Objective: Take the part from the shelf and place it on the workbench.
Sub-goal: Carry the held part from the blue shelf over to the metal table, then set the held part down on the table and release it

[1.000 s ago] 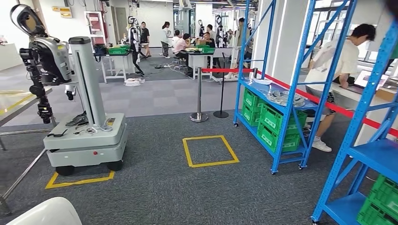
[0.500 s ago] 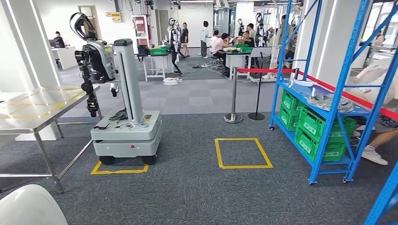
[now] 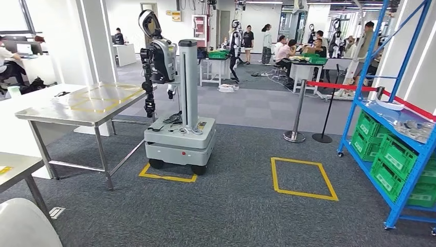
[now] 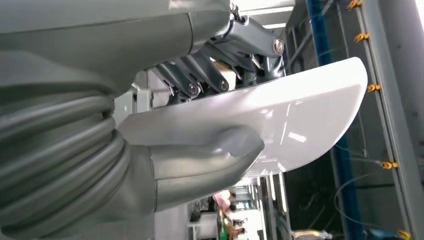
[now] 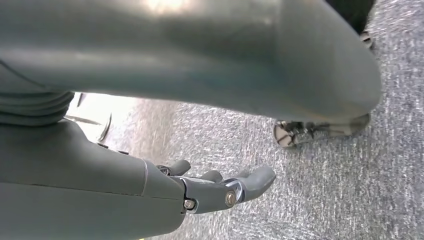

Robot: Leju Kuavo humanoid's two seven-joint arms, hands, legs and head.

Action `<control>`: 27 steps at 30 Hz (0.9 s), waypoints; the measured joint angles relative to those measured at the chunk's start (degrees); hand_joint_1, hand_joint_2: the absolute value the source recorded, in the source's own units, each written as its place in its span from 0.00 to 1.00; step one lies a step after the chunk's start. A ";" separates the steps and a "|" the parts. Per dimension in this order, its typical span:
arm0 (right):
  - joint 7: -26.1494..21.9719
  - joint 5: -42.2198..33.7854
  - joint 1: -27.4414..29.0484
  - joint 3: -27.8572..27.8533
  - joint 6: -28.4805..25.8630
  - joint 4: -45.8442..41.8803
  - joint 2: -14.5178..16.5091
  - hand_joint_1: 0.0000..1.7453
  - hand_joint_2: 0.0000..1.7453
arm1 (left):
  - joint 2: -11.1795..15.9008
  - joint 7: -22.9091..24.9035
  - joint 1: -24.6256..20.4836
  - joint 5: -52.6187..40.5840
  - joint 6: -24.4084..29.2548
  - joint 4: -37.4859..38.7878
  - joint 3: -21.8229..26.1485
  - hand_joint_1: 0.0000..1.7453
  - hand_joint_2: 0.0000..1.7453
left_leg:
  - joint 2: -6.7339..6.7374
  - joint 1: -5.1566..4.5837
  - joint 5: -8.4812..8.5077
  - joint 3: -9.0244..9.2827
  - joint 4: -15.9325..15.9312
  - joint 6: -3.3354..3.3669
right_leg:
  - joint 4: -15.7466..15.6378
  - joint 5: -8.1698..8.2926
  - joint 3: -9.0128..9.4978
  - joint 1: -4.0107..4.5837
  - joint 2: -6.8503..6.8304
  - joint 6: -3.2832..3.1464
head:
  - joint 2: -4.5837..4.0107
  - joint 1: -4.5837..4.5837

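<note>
left hand: your left hand (image 4: 150,125) grips the white part (image 4: 300,120); thick grey thumb (image 4: 210,155) pressed on one face, darker fingers (image 4: 200,80) clamped on the other face, so the part is pinched between them.
part: white, glossy, smooth, curved shell shape with a rounded edge; it sticks out well past the fingertips. In your head view a white rounded piece (image 3: 23,226) sits at the bottom left corner, most likely the same part, cut off by the frame.
right hand: your right hand (image 5: 210,190) hangs over grey carpet (image 5: 325,175); fingers loosely curled and apart, nothing in them, reads as unclenched and empty.
workbench: steel-topped table (image 3: 87,105) ahead on the left, yellow tape lines on its top, thin metal legs. The part is not on it; it's in your left hand, well apart from the bench.
nearer table: corner of a second table (image 3: 15,162) at left edge, closer to you.
shelf: blue metal rack (image 3: 396,128) on the right, green crates (image 3: 393,162) on its lower levels, pale items on the upper level, too small to tell what.
other robot: grey wheeled base with a column and a dark arm (image 3: 177,110), parked on a yellow floor outline just beside the workbench.
floor mark: empty yellow tape square (image 3: 301,177) on carpet, between wheeled robot and blue rack.
barrier: red belt on posts (image 3: 298,110) beyond the square.
people: several people (image 3: 280,51) far back around desks; one seated at far left edge.
</note>
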 joint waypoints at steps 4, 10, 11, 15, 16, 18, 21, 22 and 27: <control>-0.02 0.15 0.39 0.00 0.00 0.00 0.00 0.00 0.00 | -0.20 -0.36 -0.07 -0.10 0.59 -0.08 0.00 1.00 1.00 | -3.39 -0.25 0.09 -0.06 0.18 0.03 | -3.97 4.52 0.86 0.42 1.57 -1.01 | 0.00 0.00; -0.05 0.15 0.36 0.00 0.10 0.01 0.02 0.00 0.00 | -0.45 -0.47 -0.33 -0.18 0.85 -0.32 0.10 1.00 1.00 | -7.12 0.13 0.95 -1.01 -0.09 -1.81 | -13.81 7.91 4.96 0.68 3.81 -2.25 | 0.00 -0.01; -0.10 0.14 0.34 0.00 0.04 -0.02 0.10 0.00 0.00 | -0.47 -0.50 -0.32 -0.53 1.29 -0.48 0.26 1.00 1.00 | -6.26 0.03 0.66 -1.32 0.31 -2.10 | -14.21 8.14 5.13 0.54 3.04 -2.35 | 0.00 -0.08; -0.75 0.13 0.63 0.00 -0.15 -0.09 0.25 0.00 0.00 | -1.29 -0.52 -0.78 -4.39 4.40 -1.90 0.95 1.00 1.00 | 0.17 -0.28 -5.12 -6.36 11.27 -2.71 | -14.88 8.50 5.44 0.38 -0.40 -2.79 | 0.00 -0.32; -0.86 0.13 0.68 0.00 -0.15 -0.09 0.28 0.00 0.00 | -1.67 -0.51 -0.73 -5.23 4.92 -2.33 1.02 1.00 1.00 | 0.69 -0.25 -5.92 -7.49 13.88 -2.82 | -14.84 8.42 5.46 0.43 -1.30 -2.79 | 0.00 -0.32; -0.93 0.11 0.67 0.00 -0.15 -0.09 0.41 0.00 0.00 | -2.23 -0.50 -0.59 -6.04 5.39 -3.10 1.08 1.00 1.00 | 1.41 -0.19 -4.49 -6.86 13.27 -2.95 | -14.69 8.18 5.53 0.40 -3.13 -2.67 | 0.00 -0.32; -0.93 0.08 0.56 0.00 -0.15 -0.10 0.61 0.00 0.00 | -2.67 -0.52 -0.58 -6.22 5.53 -4.11 1.11 1.00 1.00 | 5.22 -0.39 -0.45 -1.31 3.13 -2.61 | -14.08 7.41 5.80 0.61 -5.36 -1.94 | 0.00 -0.32; -0.93 0.07 0.53 -0.01 -0.15 -0.10 0.62 0.00 0.00 | -2.79 -0.52 -0.57 -6.23 5.56 -4.38 1.11 1.00 1.00 | 6.15 -0.50 -0.12 -0.31 1.23 -2.18 | -13.89 7.16 5.89 0.82 -5.94 -1.68 | 0.00 -0.30; -0.93 0.01 0.24 -0.02 -0.15 -0.11 0.61 0.00 0.00 | -3.27 -0.51 -0.40 -6.33 5.68 -5.35 1.43 1.00 1.00 | 3.27 -0.41 0.26 -0.42 0.51 -0.04 | -11.88 5.24 6.07 0.72 -5.17 -0.50 | 0.00 -0.22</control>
